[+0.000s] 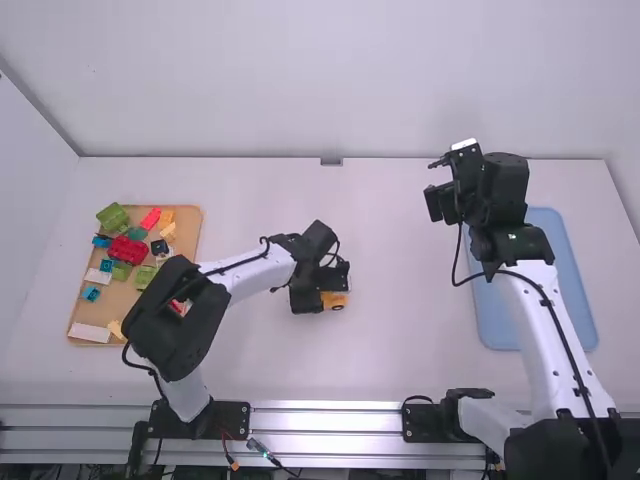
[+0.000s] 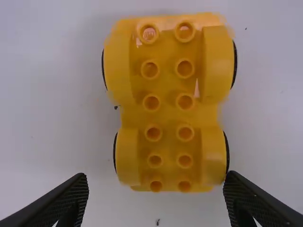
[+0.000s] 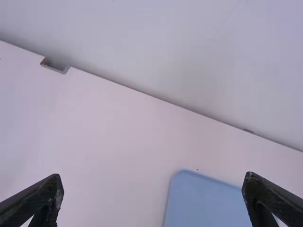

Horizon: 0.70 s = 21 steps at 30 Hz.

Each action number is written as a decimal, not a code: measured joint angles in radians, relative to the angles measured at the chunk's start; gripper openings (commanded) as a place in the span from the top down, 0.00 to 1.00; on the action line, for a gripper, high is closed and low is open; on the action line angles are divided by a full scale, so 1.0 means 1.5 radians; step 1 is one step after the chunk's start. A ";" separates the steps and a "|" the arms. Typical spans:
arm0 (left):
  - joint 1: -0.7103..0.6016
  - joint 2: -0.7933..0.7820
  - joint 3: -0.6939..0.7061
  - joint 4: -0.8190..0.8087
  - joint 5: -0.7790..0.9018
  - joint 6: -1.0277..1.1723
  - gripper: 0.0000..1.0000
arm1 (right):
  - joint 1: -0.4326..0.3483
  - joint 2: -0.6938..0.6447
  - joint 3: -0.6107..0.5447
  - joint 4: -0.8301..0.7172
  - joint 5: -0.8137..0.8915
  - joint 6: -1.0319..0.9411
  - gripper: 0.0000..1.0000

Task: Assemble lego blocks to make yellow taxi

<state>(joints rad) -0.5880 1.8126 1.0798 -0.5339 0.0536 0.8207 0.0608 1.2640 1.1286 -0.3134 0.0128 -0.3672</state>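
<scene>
Left gripper [image 1: 308, 292] released, fingers parted, above yellow wheeled base [image 2: 168, 111], studs up, right gripper [image 1: 440, 200] released, fingers wide apart, assorted bricks [image 1: 127, 250] on tan tray [image 1: 190, 243].

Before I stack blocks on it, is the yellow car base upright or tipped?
Upright: the base shows studs from above, wheels along both sides.
</scene>
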 measured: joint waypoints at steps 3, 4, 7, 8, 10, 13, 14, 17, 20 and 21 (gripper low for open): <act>0.000 0.000 0.000 -0.006 -0.007 0.003 0.19 | 0.000 0.000 0.000 0.000 0.000 -0.001 0.01; 0.000 0.000 0.000 -0.007 -0.008 0.002 0.18 | 0.000 0.000 0.000 0.000 -0.001 -0.001 0.01; 0.000 0.000 0.007 -0.020 -0.009 0.003 0.00 | 0.000 0.000 0.000 0.002 0.001 0.000 0.01; 0.000 0.000 0.015 -0.025 -0.009 0.002 0.01 | 0.000 0.000 0.000 0.005 0.000 -0.001 0.01; 0.000 -0.002 0.032 -0.039 -0.014 0.004 0.01 | 0.000 0.000 0.000 0.010 0.002 -0.001 0.01; 0.001 -0.023 0.056 -0.064 -0.039 0.005 0.01 | 0.000 0.000 0.000 0.012 -0.001 -0.001 0.01; 0.003 -0.035 0.063 -0.070 -0.051 0.004 0.01 | 0.000 0.000 0.000 0.012 -0.001 -0.001 0.01; 0.028 -0.090 0.071 -0.072 -0.095 -0.020 0.01 | 0.000 0.000 0.000 0.010 0.002 0.000 0.01; 0.074 -0.144 0.071 -0.071 -0.124 -0.066 0.01 | 0.000 0.000 0.000 0.008 0.003 -0.001 0.01; 0.107 -0.170 0.071 -0.071 -0.136 -0.097 0.01 | 0.000 0.000 0.001 0.007 0.003 -0.001 0.01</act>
<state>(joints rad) -0.4271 1.5574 1.1866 -0.6403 -0.1509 0.6758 0.0608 1.2640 1.1297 -0.3023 0.0174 -0.3687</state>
